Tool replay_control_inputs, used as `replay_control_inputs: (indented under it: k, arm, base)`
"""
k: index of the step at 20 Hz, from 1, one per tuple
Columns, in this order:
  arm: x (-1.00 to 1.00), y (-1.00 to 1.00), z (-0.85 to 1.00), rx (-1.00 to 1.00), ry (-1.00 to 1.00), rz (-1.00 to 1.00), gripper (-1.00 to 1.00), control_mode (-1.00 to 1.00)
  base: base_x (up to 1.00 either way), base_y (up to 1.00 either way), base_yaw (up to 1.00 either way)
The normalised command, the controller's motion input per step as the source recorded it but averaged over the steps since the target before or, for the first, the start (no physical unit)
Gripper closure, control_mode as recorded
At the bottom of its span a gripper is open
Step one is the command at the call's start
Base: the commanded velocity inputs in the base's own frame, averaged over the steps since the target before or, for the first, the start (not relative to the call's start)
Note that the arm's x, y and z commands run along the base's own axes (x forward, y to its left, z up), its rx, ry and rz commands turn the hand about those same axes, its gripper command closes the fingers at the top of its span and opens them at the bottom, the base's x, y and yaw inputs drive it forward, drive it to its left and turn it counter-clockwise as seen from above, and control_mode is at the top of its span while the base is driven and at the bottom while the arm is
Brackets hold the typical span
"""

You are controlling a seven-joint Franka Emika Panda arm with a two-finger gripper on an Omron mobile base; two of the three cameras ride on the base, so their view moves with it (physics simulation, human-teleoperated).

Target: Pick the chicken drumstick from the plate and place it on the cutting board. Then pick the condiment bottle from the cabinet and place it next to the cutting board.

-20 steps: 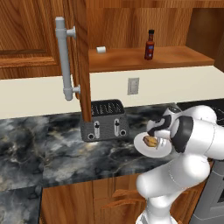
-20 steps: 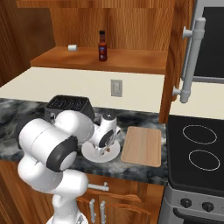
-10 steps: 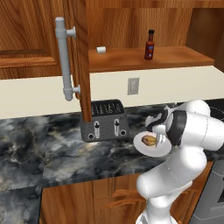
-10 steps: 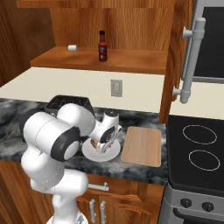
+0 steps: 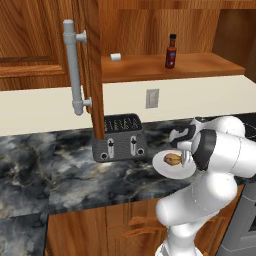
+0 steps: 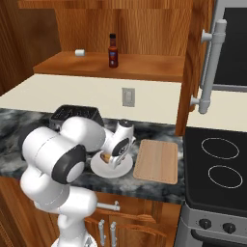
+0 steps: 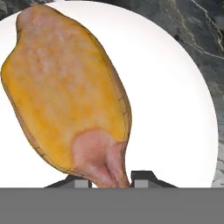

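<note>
Golden-brown meat sits on the white plate (image 5: 176, 165) in the left base view: the chicken drumstick (image 5: 172, 159) lies near the plate's middle, just to the right of the toaster (image 5: 118, 136) on the dark marble surface (image 5: 45, 170). My claw (image 5: 185, 158) is down at the drumstick's right side, though the arm's bulk hides how the jaws stand from here. The condiment bottle (image 5: 171, 51) stands upright on the cabinet shelf (image 5: 200, 64), untouched.

From the right base view, the hand reaches low over the plate (image 6: 112, 167) and covers most of the drumstick (image 6: 104, 157). The cutting board (image 6: 157, 160) lies just to the right of the plate, bare, with the stove (image 6: 219, 166) beyond it.

In the hand view, the drumstick (image 7: 65, 83) runs lengthwise away from the camera, and its pale bone end comes down between the two dark fingertips (image 7: 142, 177). The claw (image 7: 109, 179) looks drawn in tight about that narrow bone end; I judge it gripped, though the contact itself sits at the frame's edge.

Assessment: the hold is on the thin end, so the heavy end may swing or droop. I would lift straight up and slowly until clear of the plate, then carry it sideways the short way to the board, keeping low.
</note>
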Motion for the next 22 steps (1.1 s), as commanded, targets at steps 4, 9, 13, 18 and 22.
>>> replay_control_inputs:
  k: [4, 9, 13, 18, 22]
  arm:
    - [-0.06, -0.11, 0.18, 0.00, 0.00, 0.02, 1.00, -1.00]
    - [-0.02, -0.11, 0.28, 0.01, 0.00, 0.01, 1.00, -1.00]
    - [-0.03, -0.15, 0.28, 0.00, 0.00, 0.00, 1.00, -1.00]
    - [-0.02, -0.19, 0.23, 0.00, 0.00, 0.00, 1.00, -1.00]
    - [0.00, -0.29, 0.11, 0.00, 0.00, 0.00, 1.00, -1.00]
  base:
    - [0.00, 0.00, 0.00]
    - [0.00, 0.00, 0.00]
    - [0.00, 0.00, 0.00]
    - [0.00, 0.00, 0.00]
    - [0.00, 0.00, 0.00]
